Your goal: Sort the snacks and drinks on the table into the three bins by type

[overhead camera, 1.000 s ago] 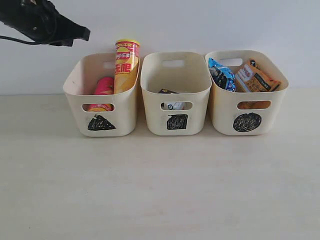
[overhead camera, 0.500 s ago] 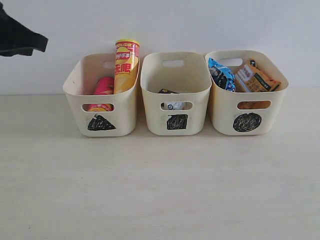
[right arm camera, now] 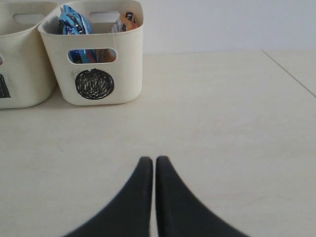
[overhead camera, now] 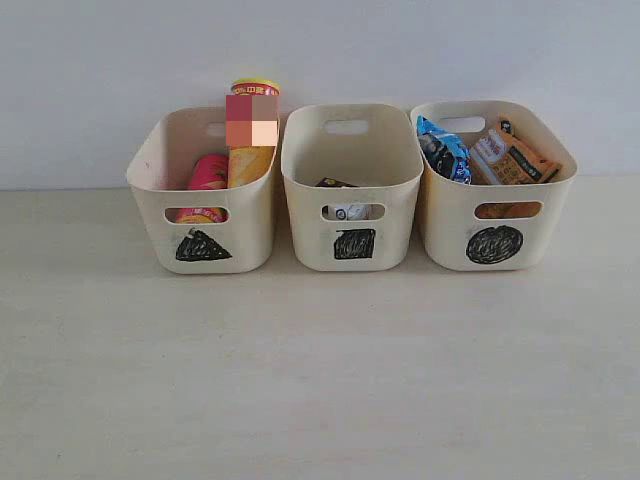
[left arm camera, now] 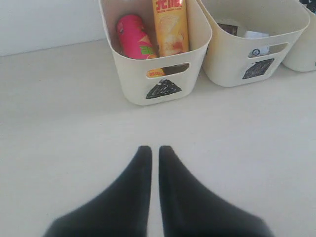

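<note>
Three cream bins stand in a row on the pale table (overhead camera: pixel 320 370). The triangle bin (overhead camera: pixel 203 245) holds the yellow chip tube (overhead camera: pixel 252 130) upright and the pink chip tube (overhead camera: pixel 208 172) leaning. In the square bin (overhead camera: pixel 354 243) lie the dark purple carton (overhead camera: pixel 336 184) and the white and blue carton (overhead camera: pixel 348 211). The circle bin (overhead camera: pixel 494 244) holds the blue bag (overhead camera: pixel 442 150) and the orange bag (overhead camera: pixel 512 155). My left gripper (left arm camera: pixel 155 148) is shut and empty, in front of the triangle bin (left arm camera: pixel 163 89). My right gripper (right arm camera: pixel 153 159) is shut and empty, in front of the circle bin (right arm camera: pixel 94 84). Neither arm shows in the exterior view.
A plain white wall runs behind the bins. In the right wrist view a seam or table edge (right arm camera: pixel 289 71) crosses the surface to the right of the circle bin.
The black left arm at the upper left of the exterior view has drawn back leftward and left that view. The bins and their contents have not moved.
</note>
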Controlling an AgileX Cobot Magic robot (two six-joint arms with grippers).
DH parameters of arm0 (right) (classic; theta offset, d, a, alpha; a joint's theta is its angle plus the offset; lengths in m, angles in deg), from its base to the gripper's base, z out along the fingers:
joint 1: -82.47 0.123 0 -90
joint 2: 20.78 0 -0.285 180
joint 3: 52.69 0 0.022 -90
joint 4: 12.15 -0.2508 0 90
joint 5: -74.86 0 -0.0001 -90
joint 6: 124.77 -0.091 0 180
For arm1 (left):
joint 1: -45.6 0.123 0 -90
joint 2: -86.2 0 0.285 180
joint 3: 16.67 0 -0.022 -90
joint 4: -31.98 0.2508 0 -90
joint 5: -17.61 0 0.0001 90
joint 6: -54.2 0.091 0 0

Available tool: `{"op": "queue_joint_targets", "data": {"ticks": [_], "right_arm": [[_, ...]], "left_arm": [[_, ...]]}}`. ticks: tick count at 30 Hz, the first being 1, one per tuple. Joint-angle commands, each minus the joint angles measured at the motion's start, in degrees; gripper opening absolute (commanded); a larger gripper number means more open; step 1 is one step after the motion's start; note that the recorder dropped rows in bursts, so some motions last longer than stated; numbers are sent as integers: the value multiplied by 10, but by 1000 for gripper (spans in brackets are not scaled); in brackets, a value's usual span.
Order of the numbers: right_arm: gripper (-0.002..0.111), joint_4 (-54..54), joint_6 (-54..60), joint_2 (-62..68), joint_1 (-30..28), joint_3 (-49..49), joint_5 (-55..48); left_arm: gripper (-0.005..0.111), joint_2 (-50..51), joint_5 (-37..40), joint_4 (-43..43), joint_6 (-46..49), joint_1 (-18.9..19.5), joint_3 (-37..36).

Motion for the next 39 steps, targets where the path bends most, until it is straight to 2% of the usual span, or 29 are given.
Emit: {"op": "queue_joint_targets", "data": {"ticks": [1,7,14,19,29,39], "right_arm": [[0,1,2,-3,-1,-3,5],[0,1,2,-3,-1,-3,5],[0,1,2,-3,-1,-3,5],[0,1,2,-3,-1,-3,5],[0,1,2,-3,-1,-3,5],[0,1,2,-3,-1,-3,5]], "left_arm": [[4,-59,-81,-10,16,-1,-68],[4,-96,-163,-8,23,-1,-137],[4,-138,-320,6,59,-1,-246],[4,-217,-329,7,76,6,-304],[4,-326,-329,7,49,81,-405],[4,-408,-329,5,32,124,-467]]}}
